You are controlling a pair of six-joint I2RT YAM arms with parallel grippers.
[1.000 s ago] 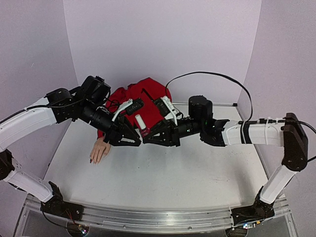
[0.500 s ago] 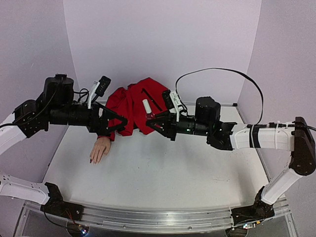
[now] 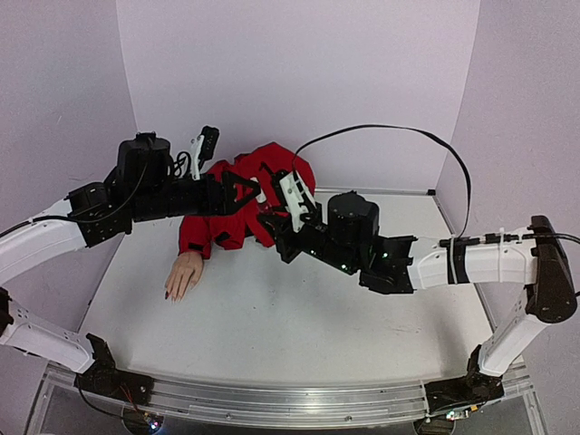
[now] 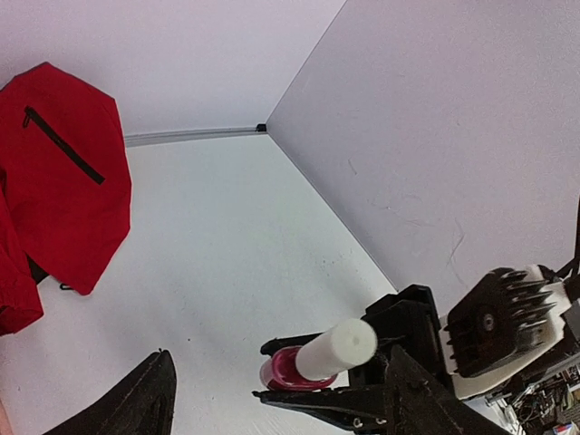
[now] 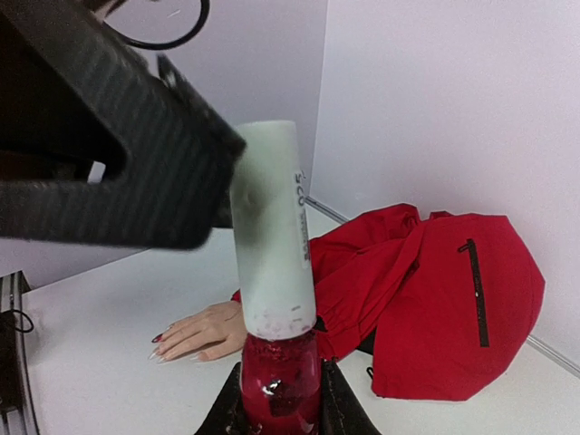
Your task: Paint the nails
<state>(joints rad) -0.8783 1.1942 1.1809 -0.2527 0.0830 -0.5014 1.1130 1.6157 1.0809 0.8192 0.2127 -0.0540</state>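
The mannequin hand (image 3: 184, 274) lies palm down on the white table, its wrist in a red sleeve (image 3: 195, 237). Its nails (image 5: 161, 349) point at the table's front edge; one looks dark, the others pale. My right gripper (image 5: 281, 412) is shut on the pink-red polish bottle (image 5: 281, 381), and the white cap (image 5: 270, 227) stands on the bottle. It holds the bottle in the air in front of the red jacket (image 3: 281, 163). My left gripper (image 4: 281, 408) is open, its fingers (image 4: 136, 403) spread wide to either side of the cap (image 4: 337, 348).
The red jacket (image 5: 435, 299) is heaped against the back wall. The table (image 3: 299, 308) is white, with lilac walls close at the left, back and right. A black cable (image 3: 390, 134) arcs above the right arm.
The left gripper opened, drew back to the left, then came right again to straddle the cap. The right gripper carried the bottle up and back toward the jacket.
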